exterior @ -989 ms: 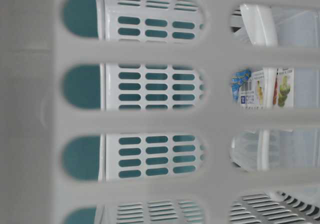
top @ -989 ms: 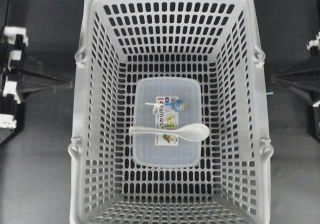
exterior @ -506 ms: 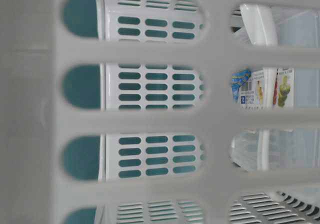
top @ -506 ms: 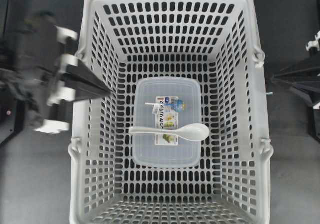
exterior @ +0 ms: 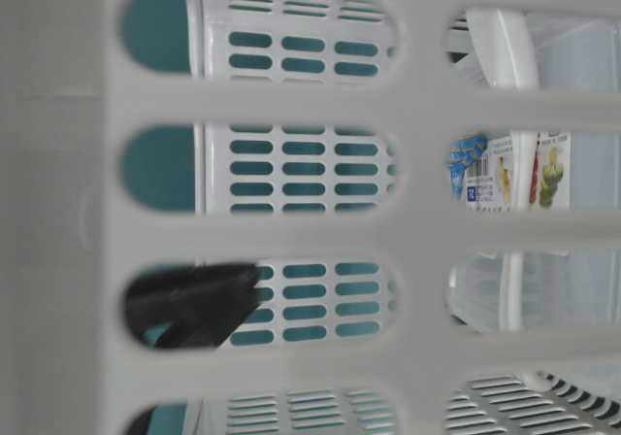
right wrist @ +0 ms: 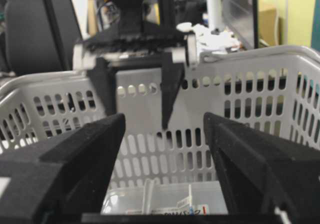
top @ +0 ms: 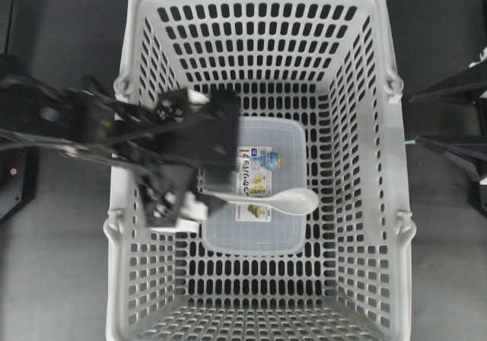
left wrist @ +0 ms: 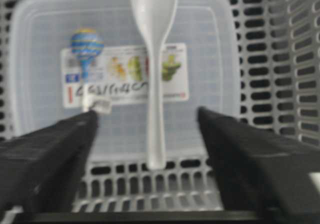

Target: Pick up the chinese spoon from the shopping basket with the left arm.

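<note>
Underneath, dark tabletop [top: 61, 280] (matte).

Left arm reaching in from nine o'clock, right arm parked at three o'clock

In the overhead view the left arm [top: 84, 128] stretches from nine o'clock toward the centre, its wrist over the near wall; the left gripper [top: 217, 154] points toward three o'clock with jaws spread wide and nothing between them, fingers [left wrist: 55, 149] apart in its wrist view. The right gripper [top: 449, 116] sits at the three o'clock edge, jaws spread, fingers [right wrist: 75, 154] parted
</note>
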`<state>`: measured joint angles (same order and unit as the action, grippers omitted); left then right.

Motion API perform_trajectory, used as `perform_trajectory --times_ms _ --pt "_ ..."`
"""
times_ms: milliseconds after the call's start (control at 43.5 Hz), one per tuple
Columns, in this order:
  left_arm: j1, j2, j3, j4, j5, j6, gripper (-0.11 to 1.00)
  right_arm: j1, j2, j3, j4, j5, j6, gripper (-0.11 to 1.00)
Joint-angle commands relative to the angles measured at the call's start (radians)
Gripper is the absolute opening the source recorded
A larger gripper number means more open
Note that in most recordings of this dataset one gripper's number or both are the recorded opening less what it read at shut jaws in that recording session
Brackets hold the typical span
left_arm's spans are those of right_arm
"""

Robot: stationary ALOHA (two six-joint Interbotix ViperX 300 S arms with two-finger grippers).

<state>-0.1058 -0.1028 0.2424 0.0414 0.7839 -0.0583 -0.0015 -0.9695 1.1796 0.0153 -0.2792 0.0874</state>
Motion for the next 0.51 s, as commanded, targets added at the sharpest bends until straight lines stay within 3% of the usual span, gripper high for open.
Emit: perform_trajectory --times_ms 0,230,483 --pt "-0.012 0.074 -0.094 0.003 0.046 0.0 0.88 -0.003 0.005 -0.017 0.005 -0.005 0.0 0.62" --pt "-0.041 0.222 -0.196 0.003 0.074 0.008 0.86 -0.005 0.003 -0.015 0.005 -0.005 0.0 0.63" --pt "-0.048 0.316 -0.192 0.003 0.064 0.008 0.85 -0.005 0.003 -0.014 0.005 -0.005 0.002 0.63"
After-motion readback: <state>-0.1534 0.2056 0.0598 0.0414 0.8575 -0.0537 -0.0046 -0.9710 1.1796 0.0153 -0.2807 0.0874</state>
